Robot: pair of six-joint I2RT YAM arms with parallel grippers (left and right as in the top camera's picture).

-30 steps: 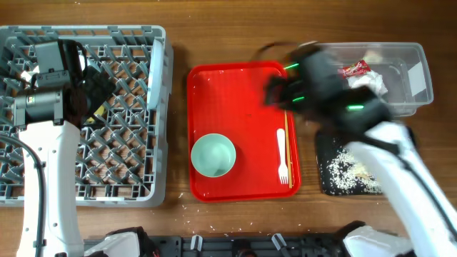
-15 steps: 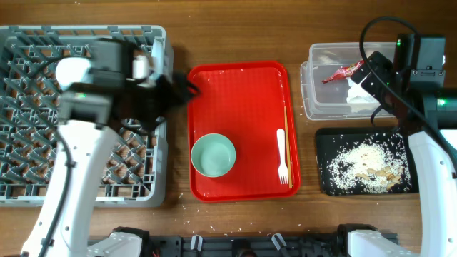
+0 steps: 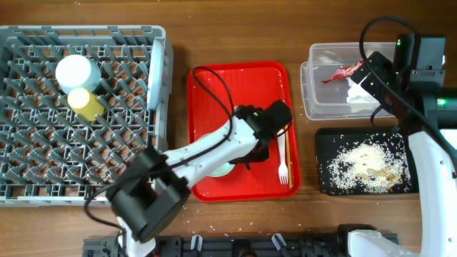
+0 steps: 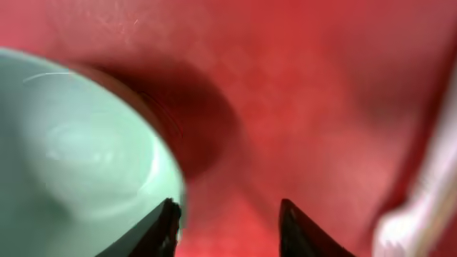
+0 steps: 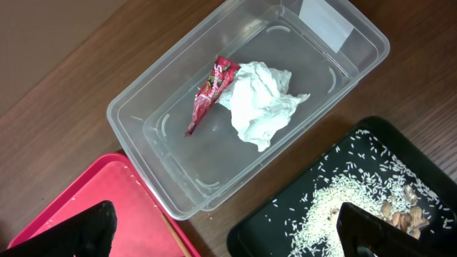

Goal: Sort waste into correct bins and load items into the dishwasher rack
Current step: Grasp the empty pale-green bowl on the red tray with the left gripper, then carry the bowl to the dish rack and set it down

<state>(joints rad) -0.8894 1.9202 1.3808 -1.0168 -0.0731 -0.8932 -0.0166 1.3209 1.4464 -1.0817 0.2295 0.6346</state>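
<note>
My left gripper [image 4: 227, 214] hangs low over the red tray [image 3: 235, 93], jaws partly apart. Its left fingertip overlaps the rim of the mint bowl [image 4: 71, 143]; only bare tray shows between the tips. In the overhead view the arm covers most of that bowl. The white fork [image 3: 282, 160] and chopsticks [image 3: 286, 139] lie just right of it. My right gripper [image 5: 232, 228] is wide open and holds nothing, above the clear tub [image 5: 143, 107] with the napkin [image 5: 260, 100] and red wrapper [image 5: 211, 93]. Rice scraps [image 5: 335, 207] lie in the black tray [image 5: 285, 221].
The grey rack [image 3: 43, 164] fills the left side. It holds a yellow cup [image 3: 86, 103], a pale round item [image 3: 77, 71] and a pale plate on edge [image 3: 156, 68]. A black cable [image 3: 214, 82] loops over the red tray. Crumbs dot the wooden table.
My left arm has swung from over the rack across to the red tray and come down by the bowl, its jaws narrowing. The right arm moved over the tub and then stayed still.
</note>
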